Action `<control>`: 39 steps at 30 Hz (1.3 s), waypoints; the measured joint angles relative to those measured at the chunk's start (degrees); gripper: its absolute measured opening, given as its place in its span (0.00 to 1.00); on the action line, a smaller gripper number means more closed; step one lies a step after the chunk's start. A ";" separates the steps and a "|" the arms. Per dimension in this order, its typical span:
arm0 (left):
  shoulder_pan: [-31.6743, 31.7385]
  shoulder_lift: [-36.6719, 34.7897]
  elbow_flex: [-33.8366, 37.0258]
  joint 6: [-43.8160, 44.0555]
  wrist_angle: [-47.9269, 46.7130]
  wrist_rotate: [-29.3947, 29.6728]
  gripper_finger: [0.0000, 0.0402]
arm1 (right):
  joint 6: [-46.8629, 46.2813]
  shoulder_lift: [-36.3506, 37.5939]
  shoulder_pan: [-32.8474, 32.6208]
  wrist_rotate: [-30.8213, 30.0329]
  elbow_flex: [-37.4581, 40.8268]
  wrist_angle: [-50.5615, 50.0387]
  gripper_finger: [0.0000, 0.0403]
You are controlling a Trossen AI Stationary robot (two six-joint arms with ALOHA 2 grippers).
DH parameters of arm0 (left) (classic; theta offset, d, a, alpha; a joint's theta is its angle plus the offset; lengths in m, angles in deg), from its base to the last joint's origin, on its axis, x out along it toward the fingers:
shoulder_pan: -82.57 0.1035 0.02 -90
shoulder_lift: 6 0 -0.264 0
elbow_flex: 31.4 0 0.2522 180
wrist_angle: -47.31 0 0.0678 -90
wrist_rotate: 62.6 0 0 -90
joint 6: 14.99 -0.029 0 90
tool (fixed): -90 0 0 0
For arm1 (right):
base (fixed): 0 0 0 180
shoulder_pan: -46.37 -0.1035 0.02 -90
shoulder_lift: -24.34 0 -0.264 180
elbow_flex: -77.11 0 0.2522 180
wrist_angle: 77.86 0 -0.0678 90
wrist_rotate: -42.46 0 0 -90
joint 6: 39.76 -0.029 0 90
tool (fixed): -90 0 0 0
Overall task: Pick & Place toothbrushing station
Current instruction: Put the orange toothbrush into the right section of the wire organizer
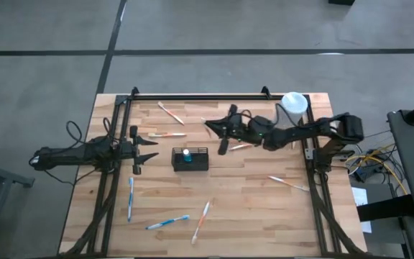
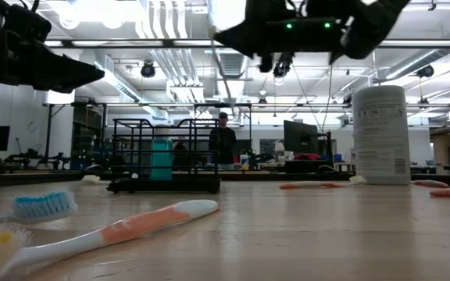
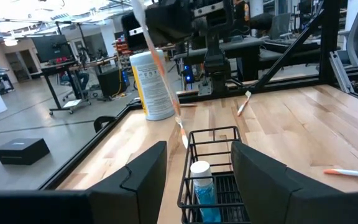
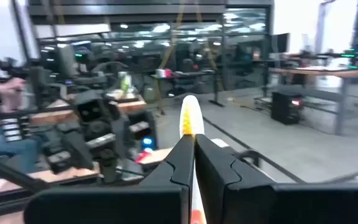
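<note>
Now, the key relation: the right gripper (image 1: 214,128) holds an orange-and-white toothbrush (image 4: 190,122) in the air, and the toothbrushing station (image 1: 190,159) lies below it and a little toward the left arm and the front edge, so the coming move reads as a short carry across and down.
Right jaws: clenched on the toothbrush; in the right wrist view the brush sticks up head first past the two dark fingers (image 4: 173,167), which press together around it.
Toothbrush axis: steeply upright, crosswise to the right fingers; from the left wrist view it hangs as a steep slanted line with its lower end just above the station's far rim.
Station location: near the middle of the wooden table (image 1: 264,216), between the two arms, resting flat.
Station contents: one small blue tube with a white cap (image 3: 201,183) stands inside, toward the end nearer the left arm.
Station axis: its long side runs left to right across the table, so the brush, being longer than the basket, probably has to go in leaning over a wall.
Left gripper (image 1: 152,147): just beside the station's left end, jaws spread and empty, the basket framed between its fingers (image 3: 135,180) in its own wrist view.
Nearer arm: the left gripper is closer to the station, but the right one carries the load.
Bystanders: a white-topped canister (image 1: 294,105) stands at the far right corner, and loose toothbrushes (image 1: 167,223) lie scattered on the table.
</note>
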 joint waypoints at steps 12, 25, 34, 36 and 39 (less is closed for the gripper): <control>0.01 0.00 0.00 0.00 0.00 0.00 0.46 | -6.84 -2.82 0.13 9.14 -5.75 0.72 0.02; 0.00 0.00 0.00 0.00 0.00 -0.02 0.47 | -8.40 -8.81 0.19 8.37 1.12 21.02 0.02; 0.02 0.00 0.00 0.00 0.00 0.00 0.47 | -11.63 -13.00 0.17 8.35 1.39 23.95 0.02; 0.01 0.00 0.00 0.01 0.00 0.00 0.46 | -11.60 -13.67 0.17 8.35 1.47 24.32 0.02; 0.00 0.00 0.00 0.00 -0.01 -0.01 0.46 | -11.55 -15.36 0.17 8.31 1.76 24.04 0.02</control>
